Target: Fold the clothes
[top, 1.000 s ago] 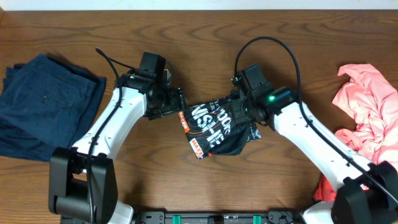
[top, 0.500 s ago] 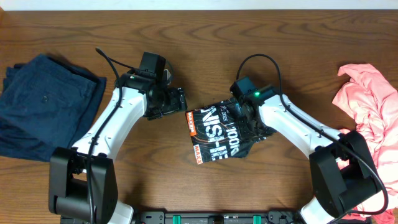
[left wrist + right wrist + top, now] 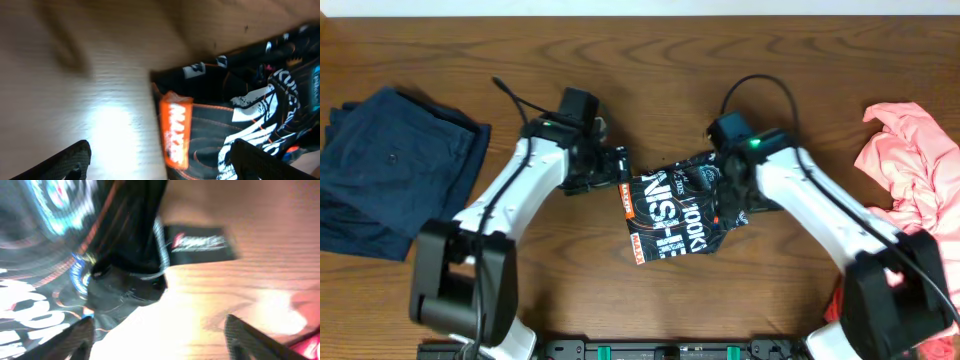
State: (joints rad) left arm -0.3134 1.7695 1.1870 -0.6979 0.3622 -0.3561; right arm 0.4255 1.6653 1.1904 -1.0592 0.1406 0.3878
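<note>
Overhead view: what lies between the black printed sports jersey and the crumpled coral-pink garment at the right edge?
Only the right arm's white link crosses the bare wooden table between the black jersey and the coral-pink garment, as the overhead view shows.

Black jersey (image 3: 670, 215) at centre btwn L gripper (image 3: 618, 177) & R gripper (image 3: 732, 200); navy garment (image 3: 390, 170) far L, coral-pink garment (image 3: 910, 170) far R.

Dark brown wooden table (image 3: 650, 60) with wavy grain, seen from overhead, filling nearly the whole view. Along the top edge, a thin pale strip (image 3: 640, 5), too narrow to identify. Up close in both wrist views, bright glare patch (image 3: 107, 132) bleaching the wood to pale tan.
</note>
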